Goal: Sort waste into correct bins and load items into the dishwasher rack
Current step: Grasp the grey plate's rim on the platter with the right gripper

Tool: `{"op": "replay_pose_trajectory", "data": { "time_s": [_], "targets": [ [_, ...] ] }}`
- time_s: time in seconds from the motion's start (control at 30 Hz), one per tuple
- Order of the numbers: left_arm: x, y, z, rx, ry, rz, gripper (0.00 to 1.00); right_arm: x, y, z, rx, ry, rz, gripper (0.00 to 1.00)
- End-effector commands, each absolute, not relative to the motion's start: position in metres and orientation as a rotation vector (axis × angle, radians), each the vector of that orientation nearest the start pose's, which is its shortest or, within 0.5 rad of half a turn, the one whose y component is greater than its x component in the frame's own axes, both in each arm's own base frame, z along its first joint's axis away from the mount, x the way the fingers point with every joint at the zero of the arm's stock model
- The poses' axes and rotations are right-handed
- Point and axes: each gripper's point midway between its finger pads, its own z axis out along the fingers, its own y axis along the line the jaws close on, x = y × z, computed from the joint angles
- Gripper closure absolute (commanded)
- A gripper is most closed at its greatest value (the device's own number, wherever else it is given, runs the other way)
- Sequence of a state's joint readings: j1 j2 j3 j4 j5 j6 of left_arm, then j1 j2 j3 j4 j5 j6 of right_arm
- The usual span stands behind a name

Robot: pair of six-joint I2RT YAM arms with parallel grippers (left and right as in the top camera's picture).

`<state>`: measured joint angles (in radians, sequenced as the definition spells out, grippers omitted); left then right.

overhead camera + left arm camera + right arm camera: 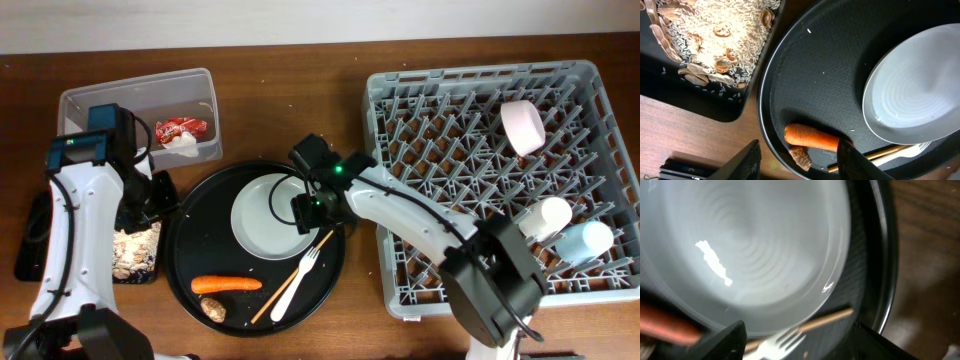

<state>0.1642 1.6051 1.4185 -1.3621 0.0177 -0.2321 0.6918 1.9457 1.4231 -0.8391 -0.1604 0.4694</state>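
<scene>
Left fingers (pixel 747 162): partly open, empty, above the carrot (pixel 812 138) on the round black tray (pixel 805 75).
Right fingers (pixel 727 340): wide apart, empty, over the white plate (pixel 750 255).
Red wrapper (pixel 182 127): in the clear tub (pixel 140 88), far left; print too small to read.
</scene>
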Motion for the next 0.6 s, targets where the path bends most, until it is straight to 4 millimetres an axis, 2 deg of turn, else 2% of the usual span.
{"op": "replay_pose_trajectory", "data": {
  "time_s": [0.0,0.07,0.23,0.3,0.57],
  "targets": [
    [0.285,0.045,0.149,-0.62,3.033,-0.038,0.52,0.314,0.282,0.039,-0.284,2.984,0.304,0.35],
    [0.285,0.044,0.145,-0.621,3.036,-0.037,0.51,0.317,0.283,0.029,-0.283,2.986,0.291,0.43],
    [0.285,0.044,0.142,-0.621,3.036,-0.037,0.48,0.319,0.28,0.011,-0.241,3.008,0.246,0.55],
    [0.285,0.045,0.142,-0.621,3.036,-0.037,0.48,0.32,0.282,0.01,-0.241,3.002,0.251,0.64],
    [0.286,0.045,0.142,-0.62,3.032,-0.038,0.47,0.323,0.284,0.011,-0.241,2.99,0.261,0.86]
  ]
}}
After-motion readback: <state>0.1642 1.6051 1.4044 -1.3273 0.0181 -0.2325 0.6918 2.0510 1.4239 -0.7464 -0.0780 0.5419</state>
